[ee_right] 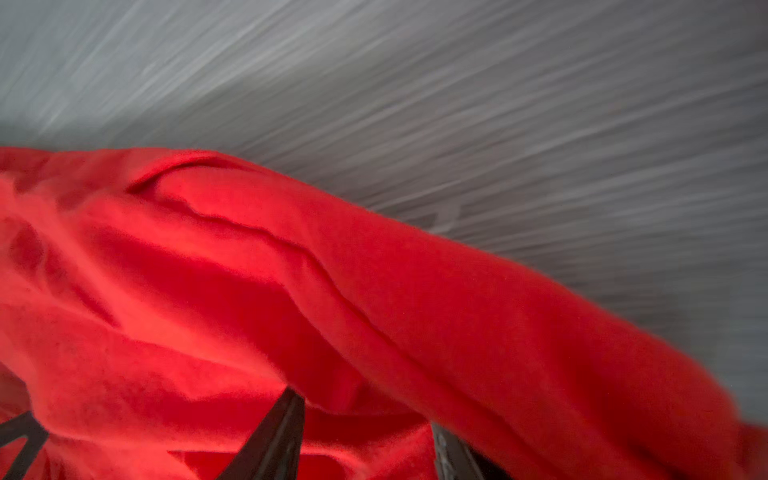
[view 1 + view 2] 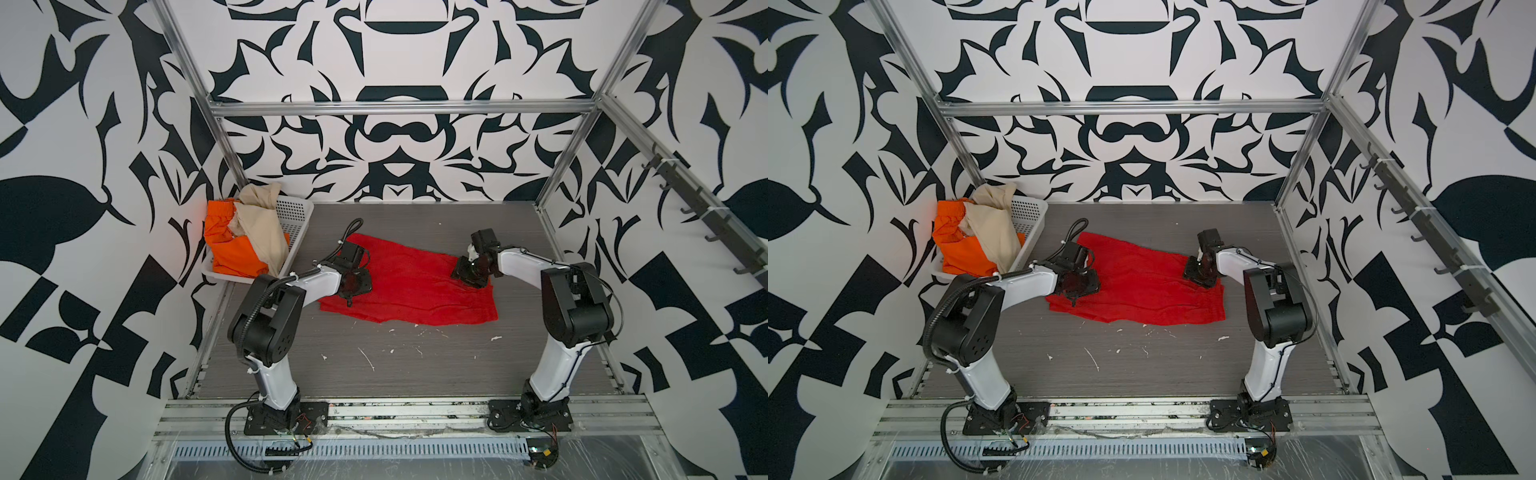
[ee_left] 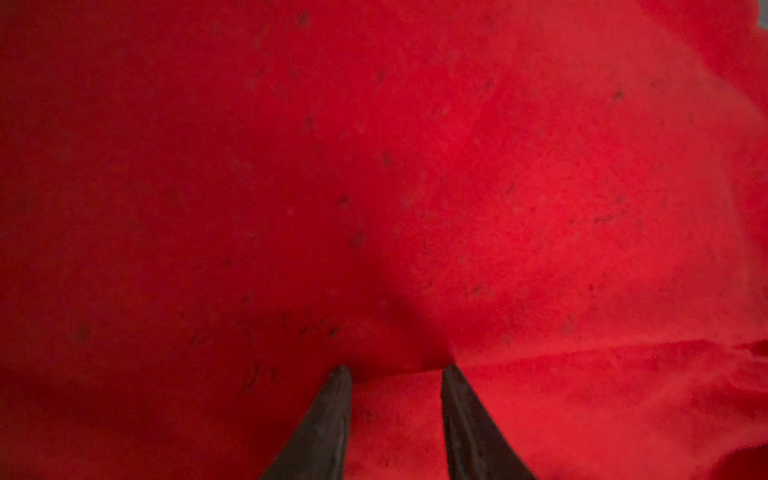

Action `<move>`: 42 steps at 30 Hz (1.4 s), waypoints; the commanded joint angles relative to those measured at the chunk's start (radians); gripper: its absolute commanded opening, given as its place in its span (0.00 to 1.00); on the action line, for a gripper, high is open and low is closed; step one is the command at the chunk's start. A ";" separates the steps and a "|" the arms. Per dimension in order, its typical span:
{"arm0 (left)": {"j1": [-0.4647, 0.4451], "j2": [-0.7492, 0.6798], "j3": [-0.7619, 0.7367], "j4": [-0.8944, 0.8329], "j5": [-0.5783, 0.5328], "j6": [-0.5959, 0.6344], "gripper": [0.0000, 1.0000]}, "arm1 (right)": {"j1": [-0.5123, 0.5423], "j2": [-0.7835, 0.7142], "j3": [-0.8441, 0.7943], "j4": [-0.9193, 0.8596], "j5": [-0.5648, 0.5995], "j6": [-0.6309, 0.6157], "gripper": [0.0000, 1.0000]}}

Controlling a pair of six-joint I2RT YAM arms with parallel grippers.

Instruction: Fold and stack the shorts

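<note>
The red shorts (image 2: 415, 282) (image 2: 1142, 282) lie spread across the middle of the grey table (image 2: 415, 374). My left gripper (image 2: 351, 297) (image 2: 1075, 297) (image 3: 397, 374) presses down on their left part; its fingers (image 3: 332, 415) stand apart with a flat fold of red cloth between them. At the cloth's right far edge, my right gripper (image 2: 467, 278) (image 2: 1198, 278) (image 1: 365, 409) is part open over a raised bunch of the red shorts (image 1: 291, 291). The orange shorts (image 2: 232, 249) and the beige shorts (image 2: 262, 224) lie heaped in the basket.
The white perforated basket (image 2: 299, 212) (image 2: 1034, 208) stands tilted at the table's far left corner. White scraps (image 2: 368, 359) dot the table in front of the red cloth. A metal frame edges the table, and a rail of hooks (image 2: 706, 216) runs along the right wall.
</note>
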State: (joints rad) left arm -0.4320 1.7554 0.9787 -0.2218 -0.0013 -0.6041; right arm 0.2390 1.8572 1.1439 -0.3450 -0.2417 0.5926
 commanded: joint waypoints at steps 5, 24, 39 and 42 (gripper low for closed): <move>0.024 -0.171 -0.080 -0.155 -0.087 0.008 0.48 | 0.083 -0.043 0.043 -0.010 -0.002 0.063 0.53; -0.547 0.175 0.570 -0.174 0.069 0.763 0.84 | -0.512 -0.512 -0.302 -0.115 -0.462 -0.065 0.56; -0.637 0.480 0.712 -0.120 0.049 0.910 0.91 | -0.551 -0.466 -0.392 -0.110 -0.487 -0.106 0.58; -0.642 0.481 0.672 -0.060 0.001 0.910 0.80 | -0.550 -0.448 -0.391 -0.134 -0.496 -0.121 0.62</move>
State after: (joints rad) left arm -1.0710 2.2230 1.6833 -0.3470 0.0406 0.2859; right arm -0.3080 1.3964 0.7509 -0.4545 -0.7155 0.5041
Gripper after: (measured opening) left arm 0.830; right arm 0.609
